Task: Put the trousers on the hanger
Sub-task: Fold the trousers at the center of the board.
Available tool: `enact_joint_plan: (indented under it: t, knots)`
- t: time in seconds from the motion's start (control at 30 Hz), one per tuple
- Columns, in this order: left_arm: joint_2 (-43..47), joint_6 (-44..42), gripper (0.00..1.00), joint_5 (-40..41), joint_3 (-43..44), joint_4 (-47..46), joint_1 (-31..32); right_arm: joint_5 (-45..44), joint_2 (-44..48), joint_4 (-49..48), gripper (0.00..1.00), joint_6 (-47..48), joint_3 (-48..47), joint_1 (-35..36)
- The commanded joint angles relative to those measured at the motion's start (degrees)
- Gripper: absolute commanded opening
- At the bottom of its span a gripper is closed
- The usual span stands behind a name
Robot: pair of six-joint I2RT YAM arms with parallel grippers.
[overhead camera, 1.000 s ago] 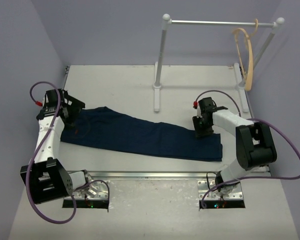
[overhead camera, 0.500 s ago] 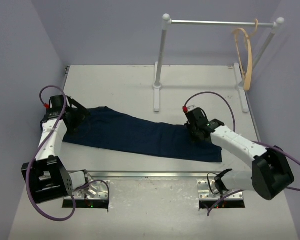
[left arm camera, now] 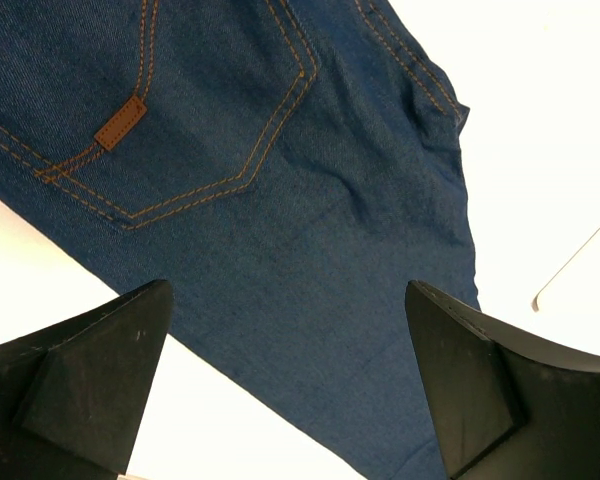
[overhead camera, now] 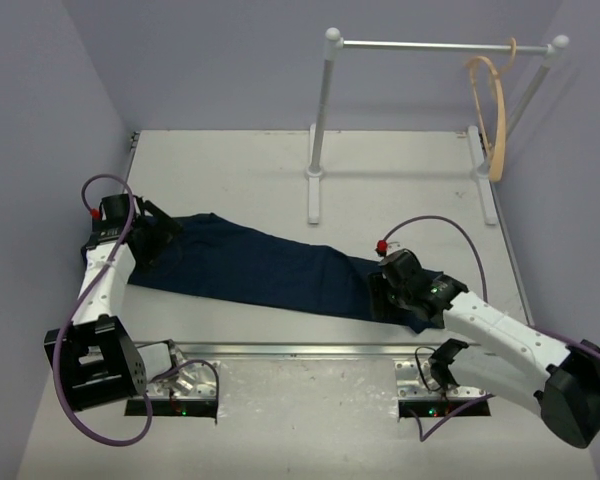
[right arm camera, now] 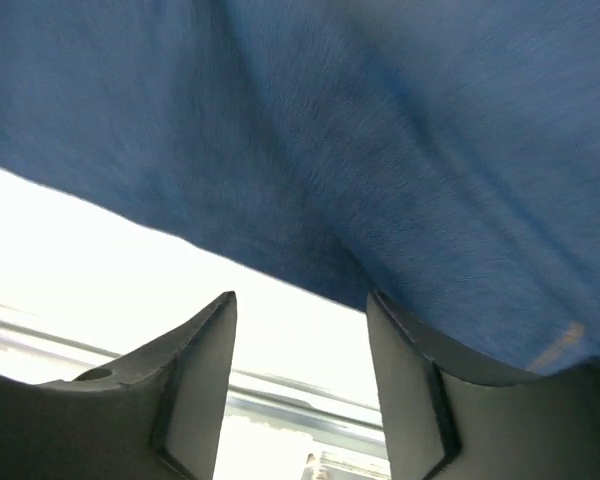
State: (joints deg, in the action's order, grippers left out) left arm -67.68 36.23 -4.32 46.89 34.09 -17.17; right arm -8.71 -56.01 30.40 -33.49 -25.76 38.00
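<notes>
The dark blue trousers point(overhead camera: 270, 270) lie flat across the table, waist at the left, leg ends at the right. My left gripper point(overhead camera: 158, 238) is open, hovering over the waist end; the left wrist view shows the denim point(left arm camera: 280, 200) with a back pocket and brown patch point(left arm camera: 120, 122) between wide-spread fingers point(left arm camera: 80, 380). My right gripper point(overhead camera: 380, 295) is open, low at the near edge of the leg end; in the right wrist view the denim point(right arm camera: 400, 150) lies just beyond the fingertips point(right arm camera: 195, 370), with bare table between them. The tan wooden hanger point(overhead camera: 492, 110) hangs on the rail, far right.
The white rail point(overhead camera: 430, 45) with ball-topped posts stands at the back; its left post and foot point(overhead camera: 314, 190) stand just behind the trousers. The white table point(overhead camera: 230, 170) ends in a metal strip point(overhead camera: 300, 350) along the near edge, close to my right gripper.
My right arm has swung from the far side of the leg end to its near side, leftward and toward the table's front edge. My left gripper shifted slightly over the waist.
</notes>
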Motion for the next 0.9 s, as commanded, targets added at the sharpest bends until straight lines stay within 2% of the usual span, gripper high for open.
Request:
enact_joint_plan:
  t: [0.0,0.23,0.37,0.57,0.67,0.77,0.87]
  knots:
    - [2.18,-0.63,1.00,-1.48,-1.09,-2.51,0.38,-2.63,2.99,1.94,0.56,-0.18,-5.68,-4.24]
    - [2.24,-1.16,1.00,-0.46,-1.09,-2.27,0.47,-3.18,-3.46,3.47,0.56,1.66,-5.73,-16.79]
    - [0.35,-1.80,1.00,0.04,-0.76,-2.10,0.45,-2.10,-3.87,4.00,0.57,0.05,-4.34,-23.05]
    - [-1.00,-1.61,1.00,-1.03,-1.40,-2.58,0.43,0.33,-2.34,5.05,0.59,-2.36,-1.53,-27.14]
    - [-0.70,-1.17,1.00,-2.78,-1.27,-2.71,0.55,-0.34,-4.44,6.59,0.54,-3.50,-2.09,-27.27]
    - [0.22,-1.16,1.00,-4.62,-0.30,-1.92,0.41,-0.57,-8.30,7.19,0.45,-4.13,-2.19,-28.97]
    - [1.78,-0.92,1.00,-5.71,0.14,-1.69,0.47,-0.25,-11.38,7.75,0.45,-4.63,-2.51,-29.80]
